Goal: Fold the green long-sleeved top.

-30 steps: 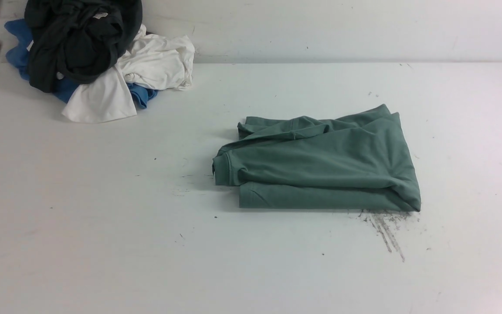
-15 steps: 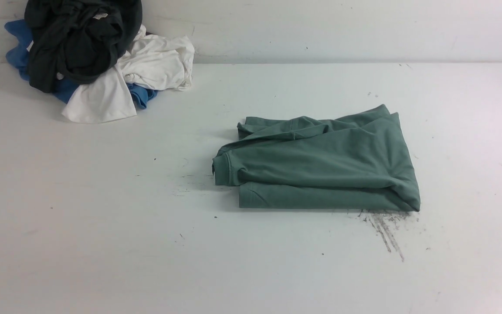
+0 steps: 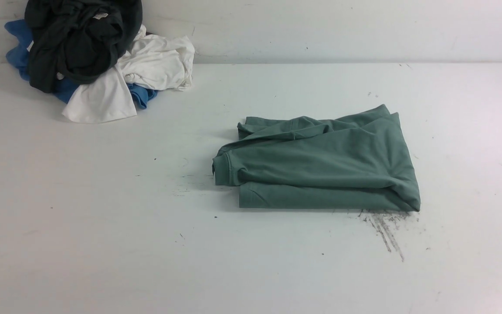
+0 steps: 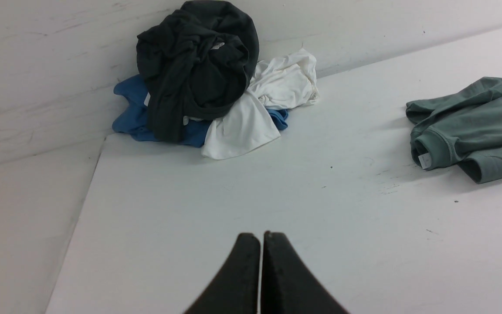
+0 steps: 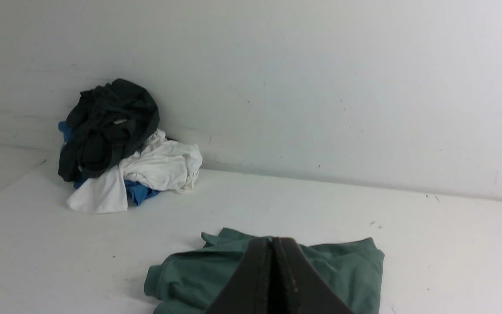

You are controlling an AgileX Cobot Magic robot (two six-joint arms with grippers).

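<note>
Since a second ago, the dark blur of the left arm at the front view's left edge has gone from sight, and the garments have not shifted. The left gripper (image 4: 260, 237) is closed with nothing between its black jaws, above bare white counter (image 3: 103, 218). The right gripper (image 5: 273, 242) is likewise closed and empty. The sage-green cotton long-sleeved top (image 3: 320, 165) lies folded into a compact rectangle right of the counter's centre. A heap of blackish (image 3: 76, 39), white (image 3: 146, 65) and blue (image 3: 15, 52) garments sits in the far left corner.
</note>
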